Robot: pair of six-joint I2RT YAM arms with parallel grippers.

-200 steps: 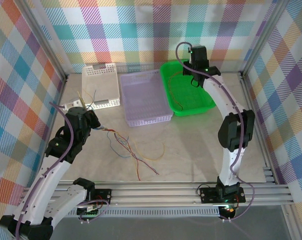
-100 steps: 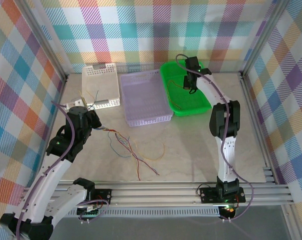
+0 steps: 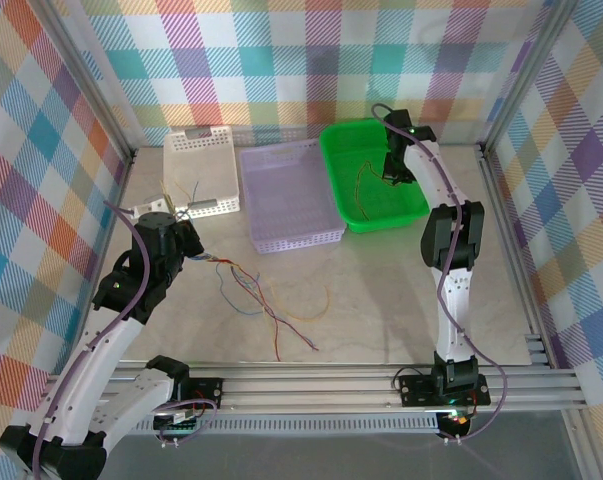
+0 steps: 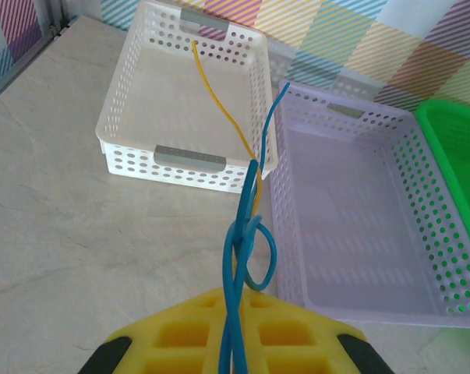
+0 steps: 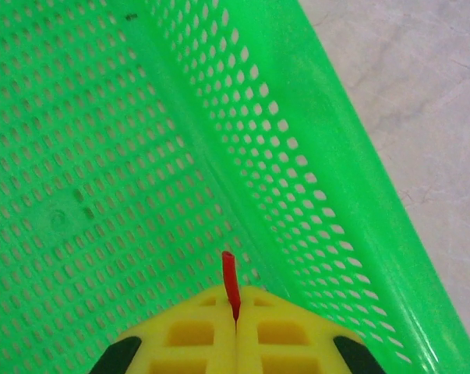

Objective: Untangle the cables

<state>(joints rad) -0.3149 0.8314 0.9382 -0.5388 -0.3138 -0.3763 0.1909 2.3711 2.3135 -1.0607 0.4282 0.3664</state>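
The left fingers are clamping shut on a pair of blue wires, which are looping once just ahead of the tips and rising alongside a yellow wire in front of the white basket; whether the yellow one is also being gripped I cannot tell. From above, these fingers are hovering over the left of the bench, just in front of the white basket. The rest of the cables are trailing from them in a loose red, yellow and blue tangle lying on the bench in front of the lilac basket. The right fingers are pressing fully together on a red wire, its short end poking out past the tips. They are hanging inside the green basket, close to its right wall
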